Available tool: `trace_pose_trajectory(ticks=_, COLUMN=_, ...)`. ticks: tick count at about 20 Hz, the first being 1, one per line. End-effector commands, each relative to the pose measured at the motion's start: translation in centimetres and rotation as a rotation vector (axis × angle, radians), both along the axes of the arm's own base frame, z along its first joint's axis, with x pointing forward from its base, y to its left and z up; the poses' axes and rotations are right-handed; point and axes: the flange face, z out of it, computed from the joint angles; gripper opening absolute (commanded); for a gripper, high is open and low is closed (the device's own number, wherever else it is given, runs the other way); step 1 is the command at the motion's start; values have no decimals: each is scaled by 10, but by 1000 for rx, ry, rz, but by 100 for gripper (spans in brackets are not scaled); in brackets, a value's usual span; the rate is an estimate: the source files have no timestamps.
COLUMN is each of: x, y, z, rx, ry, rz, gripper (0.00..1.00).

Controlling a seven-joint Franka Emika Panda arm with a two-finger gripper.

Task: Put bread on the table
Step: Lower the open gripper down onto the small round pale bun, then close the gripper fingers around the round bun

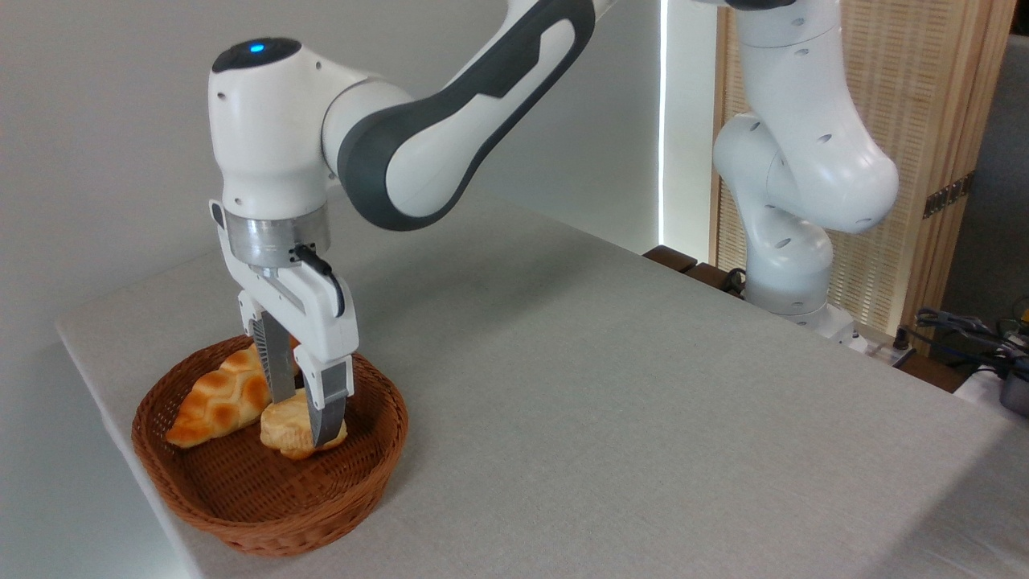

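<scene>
The bread, a small round pale-yellow bun with golden-brown edges, sits tilted inside the wicker basket. My gripper reaches straight down into the basket with one finger on each side of the bun, not yet closed on it. I cannot tell for sure whether the bun is raised slightly off the basket floor. The table, covered in light grey woven cloth, stretches away to the right of the basket.
A longer braided orange-brown loaf leans against the basket's left wall, touching the bun. The arm's white base stands at the table's far right edge, with cables beyond. The table's left edge runs close to the basket.
</scene>
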Motion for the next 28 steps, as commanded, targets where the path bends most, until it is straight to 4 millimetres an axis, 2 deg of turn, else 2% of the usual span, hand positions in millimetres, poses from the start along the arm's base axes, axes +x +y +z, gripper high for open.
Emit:
trace_pose_trajectory(ticks=1, x=5, y=-10, z=-9, rx=0, ry=-15, rz=-7, gripper=100)
trace_pose_trajectory(ticks=7, x=7, y=-11, z=-15, rx=2, ry=-17, rz=-12, gripper=99)
trace_pose_trajectory(ticks=8, x=7, y=-11, z=-15, rx=2, ry=-18, rz=-14, gripper=80)
trace_pose_trajectory(ticks=9, x=8, y=-11, z=-14, rx=0, ry=-20, rz=-12, gripper=55)
trace_pose_trajectory(ticks=10, x=8, y=-11, z=-12, rx=-1, ry=-23, rz=-11, gripper=41)
trace_pose_trajectory(ticks=11, x=8, y=-11, z=-11, rx=-1, ry=-25, rz=-13, gripper=37)
trace_pose_trajectory(ticks=22, x=7, y=-11, z=-7, rx=-3, ry=-27, rz=-8, gripper=41)
trace_pose_trajectory(ticks=28, x=-6, y=1, z=41, rx=-14, ry=-56, rz=18, gripper=45)
